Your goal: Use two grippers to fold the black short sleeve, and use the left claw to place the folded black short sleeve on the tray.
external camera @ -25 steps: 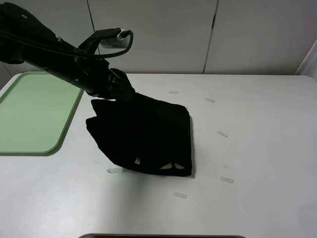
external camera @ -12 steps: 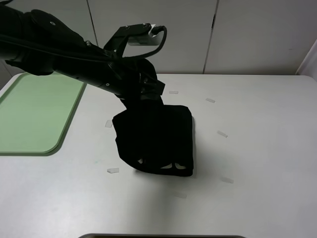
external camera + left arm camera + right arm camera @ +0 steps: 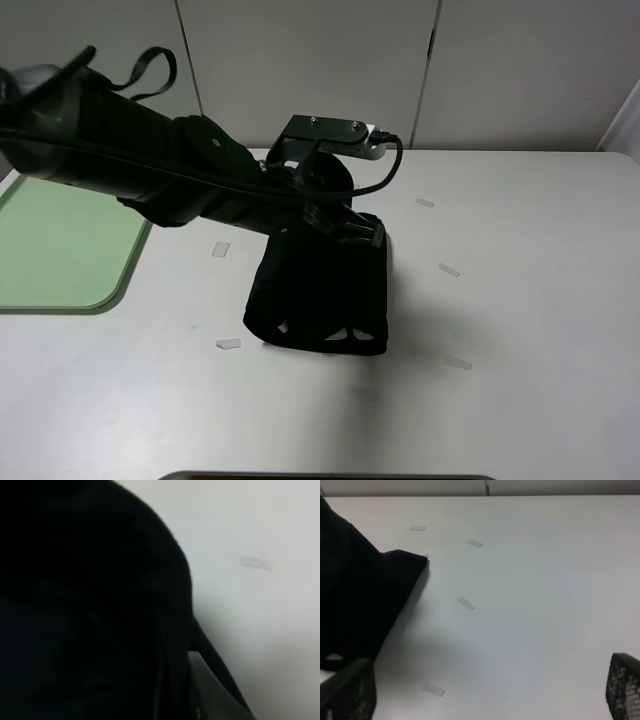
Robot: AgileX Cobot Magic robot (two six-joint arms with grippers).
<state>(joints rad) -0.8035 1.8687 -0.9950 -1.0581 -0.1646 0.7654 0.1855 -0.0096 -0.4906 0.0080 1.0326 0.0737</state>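
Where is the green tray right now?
In the exterior high view the tray lies at the far left of the table, its far corner hidden by the left arm; the black short sleeve lies apart to its right.

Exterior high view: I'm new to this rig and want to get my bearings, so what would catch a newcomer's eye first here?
The thick black arm dominates, reaching from the left across the middle, its left claw closed at the far edge of the black short sleeve, a folded bundle in mid-table. Next comes the light green tray at the left edge, then the small clear tape strips dotted over the white table.
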